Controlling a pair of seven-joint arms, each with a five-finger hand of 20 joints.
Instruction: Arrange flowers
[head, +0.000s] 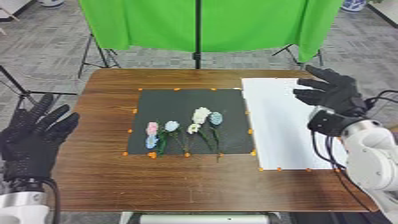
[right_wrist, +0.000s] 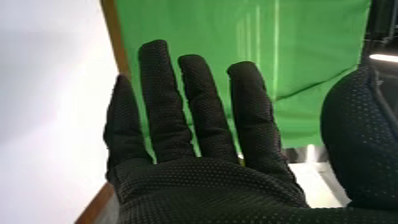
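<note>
Head view: I see my left hand (head: 31, 147) and right hand (head: 334, 96) open, fingers apart, the right by the white sheet (head: 274, 127). The flowers (head: 202, 114) lie on the black mat (head: 173, 103).

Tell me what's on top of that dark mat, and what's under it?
Pink, white and blue flowers with green stems lie on the dark mat. The mat lies on the brown table; anything else beneath it is covered and can't be seen.
</note>
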